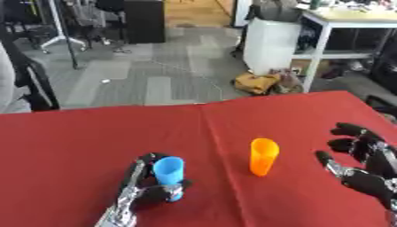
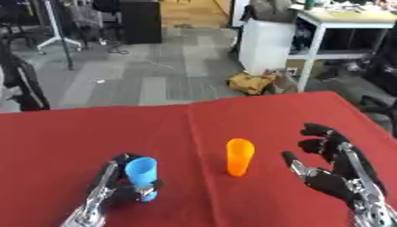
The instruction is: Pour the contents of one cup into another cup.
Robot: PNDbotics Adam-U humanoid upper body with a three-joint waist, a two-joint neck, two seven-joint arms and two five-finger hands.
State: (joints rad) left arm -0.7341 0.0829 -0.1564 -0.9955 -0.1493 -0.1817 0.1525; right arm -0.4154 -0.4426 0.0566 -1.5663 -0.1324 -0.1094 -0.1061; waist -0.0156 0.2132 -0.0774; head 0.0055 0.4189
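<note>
On the red table (image 1: 70, 142), left of the orange cup (image 1: 263, 156), the left hand (image 1: 139, 186) has its fingers curled around the blue cup (image 1: 169, 173). Right of the orange cup, the right hand (image 2: 337, 170) hovers with fingers spread, holding nothing.

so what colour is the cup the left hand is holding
Blue. The cup in the left hand shows best in the left eye view.
</note>
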